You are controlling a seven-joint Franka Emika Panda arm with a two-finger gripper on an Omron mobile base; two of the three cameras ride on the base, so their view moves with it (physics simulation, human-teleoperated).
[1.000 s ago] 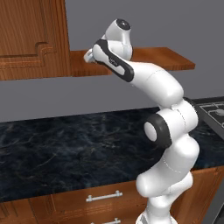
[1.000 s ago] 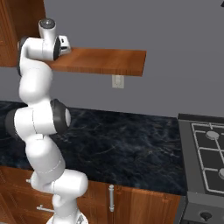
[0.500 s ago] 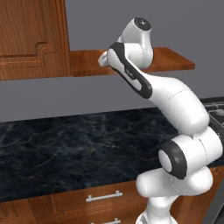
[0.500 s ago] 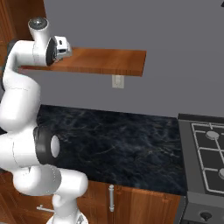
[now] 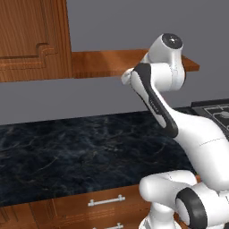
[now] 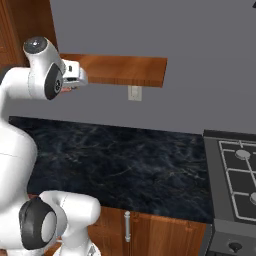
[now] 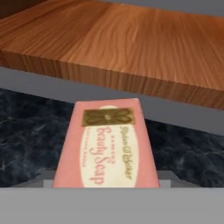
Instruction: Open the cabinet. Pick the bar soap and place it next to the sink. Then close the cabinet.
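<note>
**Pincer carries bar soap clear of the shelf edge**

Pincer (image 6: 75,82) sits just off the front edge of the wooden shelf (image 6: 125,70), level with it, clamped on the bar soap (image 7: 107,146). In the hand view the soap fills the lower centre, pink with a cream oval label, held lengthwise toward the camera; the shelf's edge and top lie beyond it, the dark marble tabletop (image 7: 26,140) below.

Change over the last 1 s: the wrist has pulled back and swung rightward along the shelf in the left base view, away from the cabinet (image 5: 31,40); the elbow has dropped and the lower arm folded out to the right. The scenery holds its place, so the base has not driven.

Judgement: the pick is done and the soap is out of the cabinet. Remaining: 2 steps, setting it beside the sink and shutting the cabinet door.

Risk: only a narrow end of the soap seems gripped; it could slip.
</note>
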